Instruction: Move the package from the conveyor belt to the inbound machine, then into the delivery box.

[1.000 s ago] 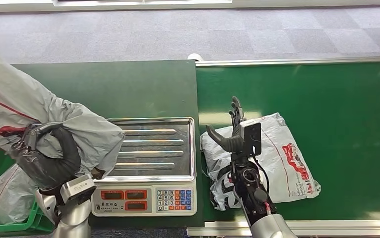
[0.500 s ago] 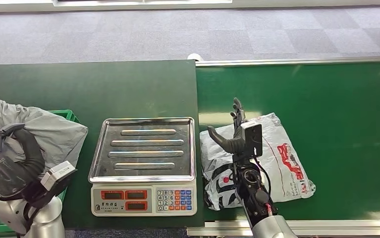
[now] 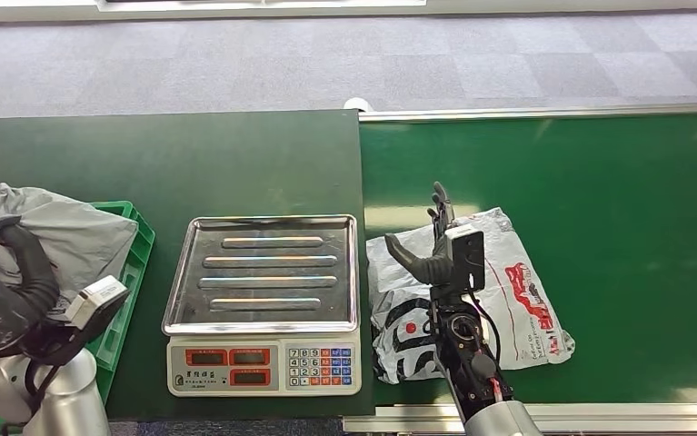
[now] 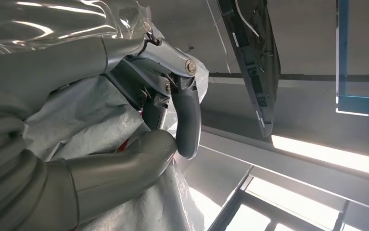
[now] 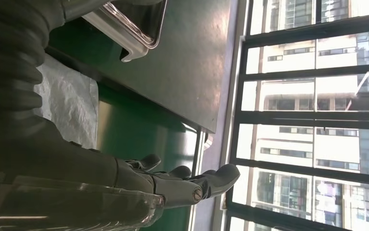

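A grey plastic package (image 3: 81, 238) is gripped by my left hand (image 3: 4, 291) at the far left, over the green delivery box (image 3: 131, 263). In the left wrist view the hand's fingers (image 4: 184, 115) curl around the crumpled grey package (image 4: 91, 125). A second grey package with red print (image 3: 508, 291) lies on the green conveyor belt (image 3: 617, 200). My right hand (image 3: 431, 245) hovers over that package's left part, fingers spread and holding nothing; its fingers (image 5: 192, 180) are stretched out in the right wrist view. The inbound machine, a scale with a steel tray (image 3: 263, 272), stands bare between them.
The scale's keypad and red displays (image 3: 267, 363) face the near edge. A dark green table (image 3: 190, 163) carries the scale. The belt's metal rail (image 3: 544, 113) runs along the far side, with grey carpet beyond.
My left hand has carried its grey package leftward off the scale's side and down over the green box. The package on the belt has drifted slightly left; my right hand stayed over it.
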